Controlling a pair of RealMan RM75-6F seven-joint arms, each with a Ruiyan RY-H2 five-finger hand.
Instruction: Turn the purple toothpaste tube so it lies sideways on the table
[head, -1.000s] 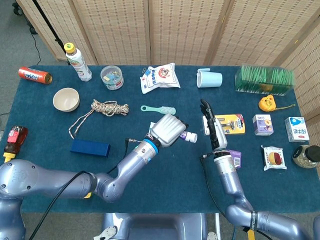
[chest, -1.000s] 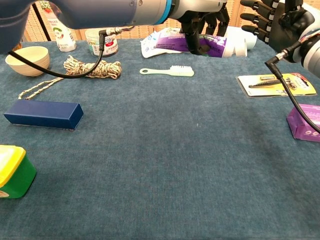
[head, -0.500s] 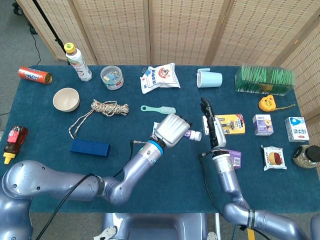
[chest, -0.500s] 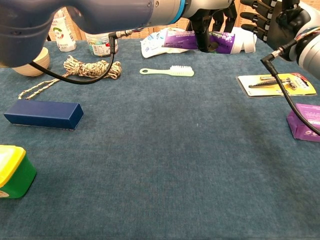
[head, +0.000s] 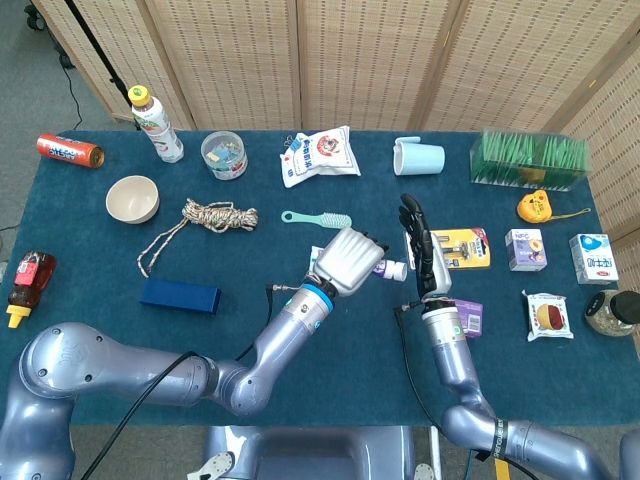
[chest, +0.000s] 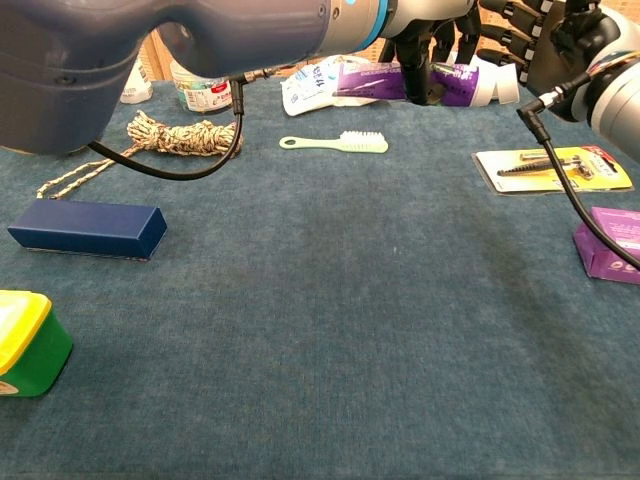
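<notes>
Risk: the tube (chest: 400, 82) may be slipping or rolling on release, since the grip sits mid-body with the cap (head: 397, 270) end overhanging.
Left hand (head: 347, 262): fingers are wrapping the tube, holding it level above the table (chest: 330, 300).
Right hand (head: 421, 252): fingers are standing apart, holding nothing, just beside the cap.

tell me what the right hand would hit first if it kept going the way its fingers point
Probably the light blue cup at the far edge. The right hand points away from the robot, fingers spread; the table between looks bare, though depth and height are unclear.
</notes>
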